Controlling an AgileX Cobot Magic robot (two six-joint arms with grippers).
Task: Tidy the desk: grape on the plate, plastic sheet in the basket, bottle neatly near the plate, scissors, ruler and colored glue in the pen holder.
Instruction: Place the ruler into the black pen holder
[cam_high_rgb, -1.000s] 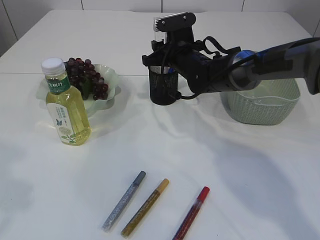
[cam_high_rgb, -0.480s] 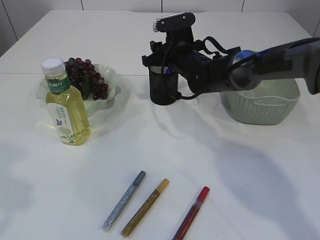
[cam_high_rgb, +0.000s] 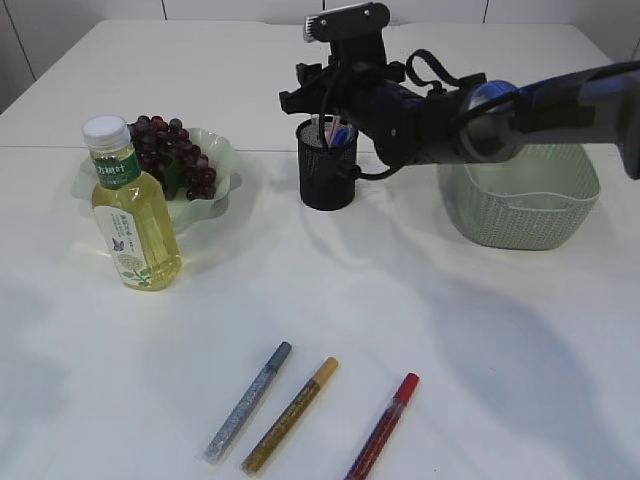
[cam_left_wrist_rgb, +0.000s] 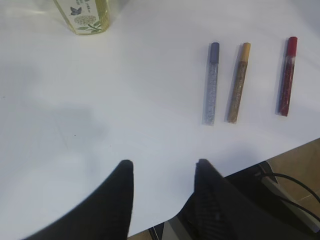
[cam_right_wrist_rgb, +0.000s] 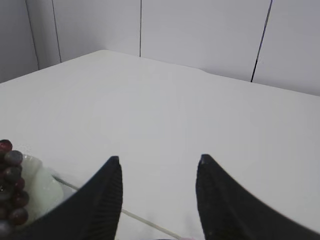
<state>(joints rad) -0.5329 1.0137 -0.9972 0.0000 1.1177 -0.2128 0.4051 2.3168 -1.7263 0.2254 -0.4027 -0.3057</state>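
Note:
The black mesh pen holder (cam_high_rgb: 328, 170) stands mid-table with pink and blue ends (cam_high_rgb: 338, 132) poking out; I cannot tell scissors from ruler there. My right gripper (cam_high_rgb: 312, 93) (cam_right_wrist_rgb: 158, 160) hovers just above it, open and empty. Three colored glue pens lie at the front: silver (cam_high_rgb: 248, 400) (cam_left_wrist_rgb: 212, 82), gold (cam_high_rgb: 290, 414) (cam_left_wrist_rgb: 239, 82) and red (cam_high_rgb: 382, 425) (cam_left_wrist_rgb: 287, 75). Grapes (cam_high_rgb: 175, 155) rest on the pale plate (cam_high_rgb: 225, 150), with the bottle (cam_high_rgb: 130, 215) (cam_left_wrist_rgb: 85, 15) upright beside it. A clear sheet edge (cam_high_rgb: 500, 185) shows in the green basket (cam_high_rgb: 520, 215). My left gripper (cam_left_wrist_rgb: 162, 165) is open over the table's front edge.
The right arm stretches from the right edge across the basket toward the pen holder. The table's front edge (cam_left_wrist_rgb: 280, 150) runs close below the glue pens, with cables and a frame underneath.
My right gripper has lifted up off the pen holder, and the pink and blue ends inside now show. Its jaws stand a little wider. Nothing else moved.

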